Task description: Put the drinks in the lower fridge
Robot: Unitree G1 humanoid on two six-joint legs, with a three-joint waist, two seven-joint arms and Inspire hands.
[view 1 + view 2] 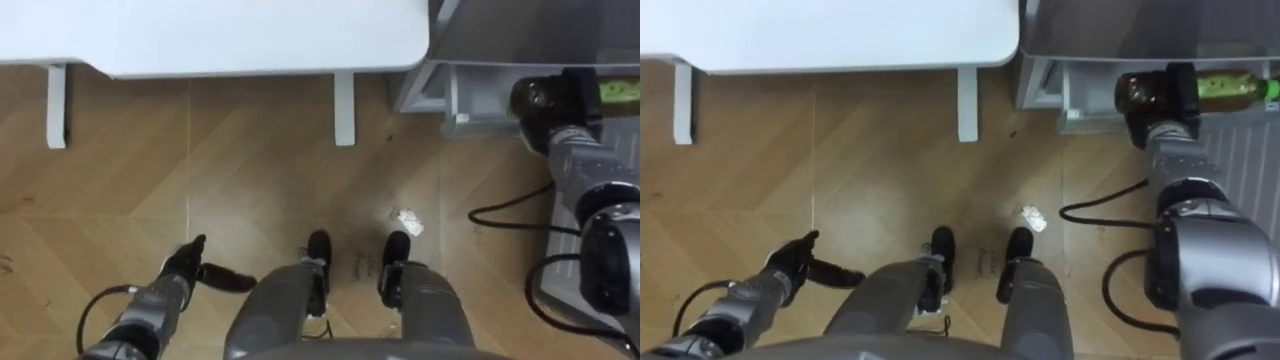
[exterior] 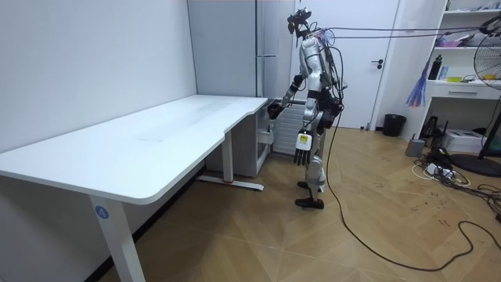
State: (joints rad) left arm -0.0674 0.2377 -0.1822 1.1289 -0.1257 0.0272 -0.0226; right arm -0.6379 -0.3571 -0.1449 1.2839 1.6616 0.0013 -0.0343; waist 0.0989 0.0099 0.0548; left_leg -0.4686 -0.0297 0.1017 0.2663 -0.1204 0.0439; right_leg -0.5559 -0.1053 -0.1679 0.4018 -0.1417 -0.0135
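Note:
My right hand (image 1: 1175, 95) is raised at the upper right, its fingers curled round a bottle (image 1: 1225, 88) of brown drink with a green label. The bottle lies sideways, just in front of the grey fridge (image 1: 1140, 25) and above its white lower frame (image 1: 1070, 100). In the room view I stand upright by the table's far end, in front of the fridge (image 2: 235, 55), right hand (image 2: 274, 108) stretched toward it. My left hand (image 1: 190, 265) hangs at my side over the floor, fingers relaxed and holding nothing.
The white table (image 1: 250, 40) spans the top of the view, its legs (image 1: 344, 108) standing on the wooden floor. A small white scrap (image 1: 410, 222) lies by my feet. A white ribbed panel (image 1: 1245, 160) sits at the right, below the bottle.

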